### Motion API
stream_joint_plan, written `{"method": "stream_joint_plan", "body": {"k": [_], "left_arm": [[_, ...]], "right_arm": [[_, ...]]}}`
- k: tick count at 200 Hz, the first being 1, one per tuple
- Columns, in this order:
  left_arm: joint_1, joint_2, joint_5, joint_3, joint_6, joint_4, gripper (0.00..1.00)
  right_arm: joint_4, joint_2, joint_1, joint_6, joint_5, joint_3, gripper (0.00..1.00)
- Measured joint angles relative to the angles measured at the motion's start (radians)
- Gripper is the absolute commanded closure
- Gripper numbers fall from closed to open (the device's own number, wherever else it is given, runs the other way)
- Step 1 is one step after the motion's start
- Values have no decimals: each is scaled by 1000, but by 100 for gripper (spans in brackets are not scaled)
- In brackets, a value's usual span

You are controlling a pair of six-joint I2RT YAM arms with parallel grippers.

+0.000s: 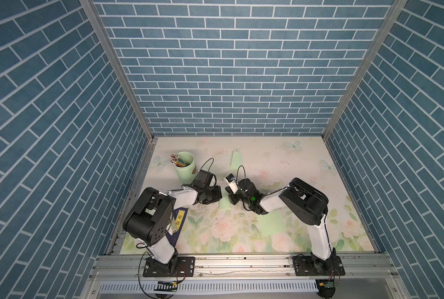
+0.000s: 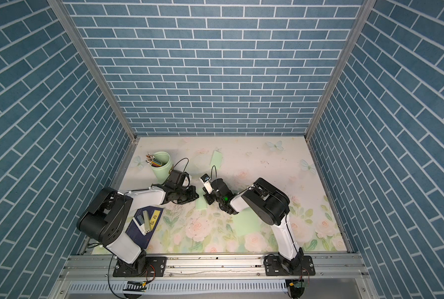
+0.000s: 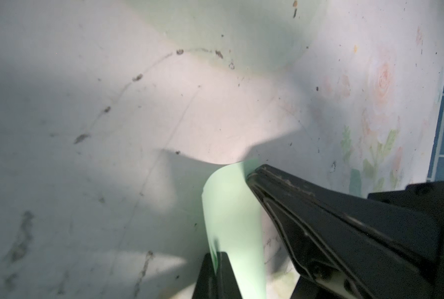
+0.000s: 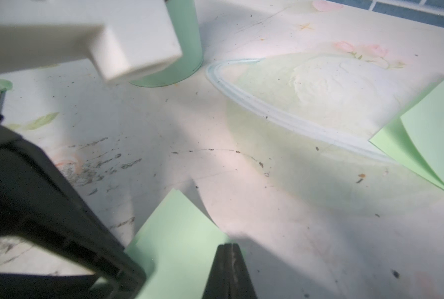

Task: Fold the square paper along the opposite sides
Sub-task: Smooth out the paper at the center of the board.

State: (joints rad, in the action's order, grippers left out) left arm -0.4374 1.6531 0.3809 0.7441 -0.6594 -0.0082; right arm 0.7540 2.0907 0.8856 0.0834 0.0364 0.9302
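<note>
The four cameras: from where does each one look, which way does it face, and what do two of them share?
Top views: high above the front rail, looking down at the floral table mat; both arms show.
Left wrist: on the left arm, facing the mat; left gripper shut on the light green square paper.
Right wrist: on the right arm; right gripper shut on the same paper.
Shared: both wrist views show that paper; both top views show it too.
</note>
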Motion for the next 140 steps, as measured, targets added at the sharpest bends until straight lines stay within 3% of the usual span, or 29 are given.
{"method": "stream_joint_plan", "body": {"k": [80,140], "left_arm": [[0,-2,-3,-15,0,28,100],[0,-2,-3,-16,0,31,100]], "right_arm": [[-2,-61,-33,-25,9,-69,100],[134,-109,83,-74,16,-159,100]]}}
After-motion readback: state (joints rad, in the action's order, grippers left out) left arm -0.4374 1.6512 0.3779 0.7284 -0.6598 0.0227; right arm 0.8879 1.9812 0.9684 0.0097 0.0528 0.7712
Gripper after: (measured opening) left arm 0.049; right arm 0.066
